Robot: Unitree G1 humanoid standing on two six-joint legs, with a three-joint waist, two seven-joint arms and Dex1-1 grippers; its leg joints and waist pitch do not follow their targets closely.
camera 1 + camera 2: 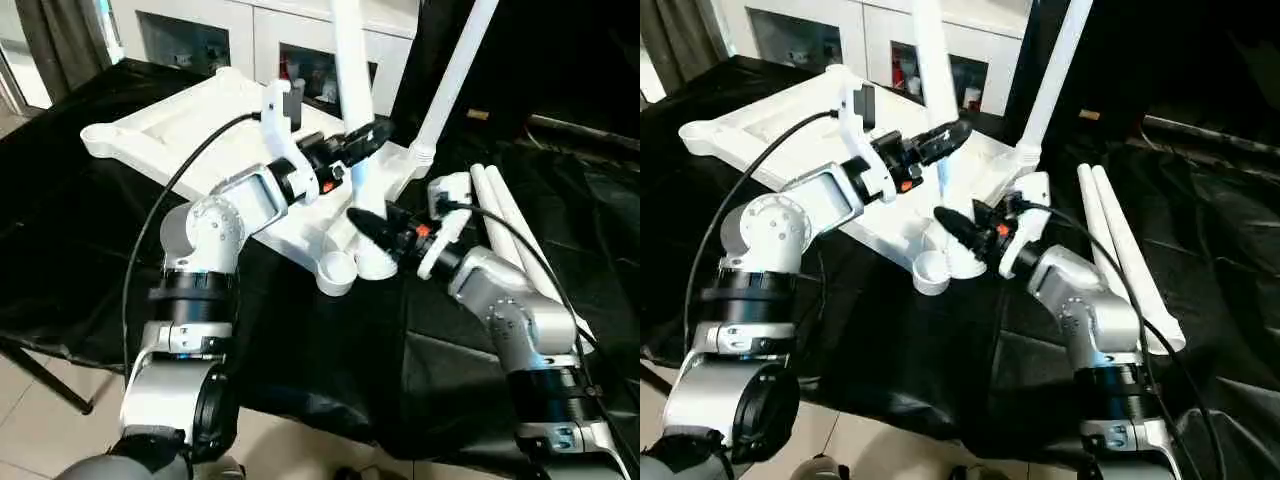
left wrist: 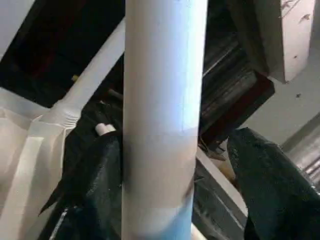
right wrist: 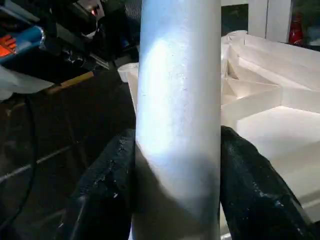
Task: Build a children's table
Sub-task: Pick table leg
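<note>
1. the left gripper (image 1: 362, 140) reaches in from the left to the upright leg (image 1: 351, 60), well above the table top. in the left wrist view one black finger (image 2: 100, 185) lies against the tube and the other finger (image 2: 265, 180) stands off it with a gap, so the jaws are fairly wide and not clamped on the leg.
2. the table top (image 1: 190, 125) lies upside down on the black cloth (image 1: 70, 230), ribbed underside up, tilted from far left towards near centre. its near corner socket (image 1: 337, 271) is an open round cup with nothing in it.
3. the upright leg is held just beside that empty socket, its collared foot (image 1: 374, 262) free at the near edge of the top.
4. the right gripper (image 1: 372, 228) comes in from the right and sits low on that same leg, just above the foot. in the right wrist view both fingers (image 3: 107, 185) press the tube's sides, so it is closed about halfway, holding the leg.
5. a second leg (image 1: 455, 75) stands slanted in the socket at the far right corner of the top.
6. two more spare legs (image 1: 510, 225) lie side by side, touching, on the cloth at the right, beyond the right forearm.
</note>
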